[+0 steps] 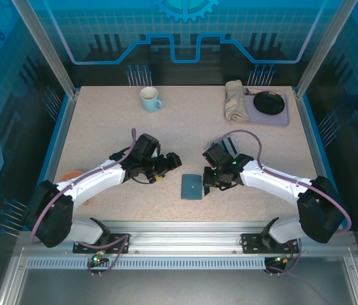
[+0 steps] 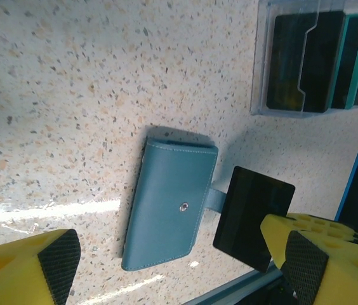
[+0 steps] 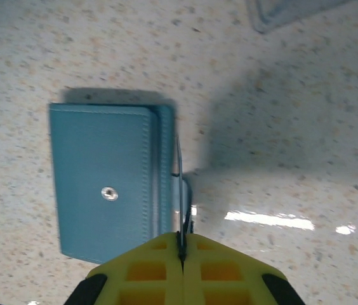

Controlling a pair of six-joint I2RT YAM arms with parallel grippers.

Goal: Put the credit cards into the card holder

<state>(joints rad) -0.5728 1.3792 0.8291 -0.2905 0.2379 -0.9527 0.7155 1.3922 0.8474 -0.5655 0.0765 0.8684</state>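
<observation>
The card holder (image 1: 192, 186), a blue-teal wallet, lies folded flat on the table between both grippers, snap stud facing up (image 2: 169, 203) (image 3: 103, 184). My right gripper (image 1: 212, 180) (image 3: 181, 238) is shut on a dark credit card (image 2: 252, 216). The card stands on edge beside the wallet's strap side and looks like a thin line (image 3: 180, 184) in the right wrist view. My left gripper (image 1: 171, 162) (image 2: 176, 257) hangs open above the wallet's other side and holds nothing. More credit cards, dark and teal, stand in a clear rack (image 2: 318, 60).
A pale mug (image 1: 150, 98) stands at the back left. At the back right, a folded cloth (image 1: 235, 100) lies beside a purple tray (image 1: 282, 117) holding a black dish. An orange object (image 1: 71, 175) peeks out under the left arm. The table's near edge runs close in front of the wallet.
</observation>
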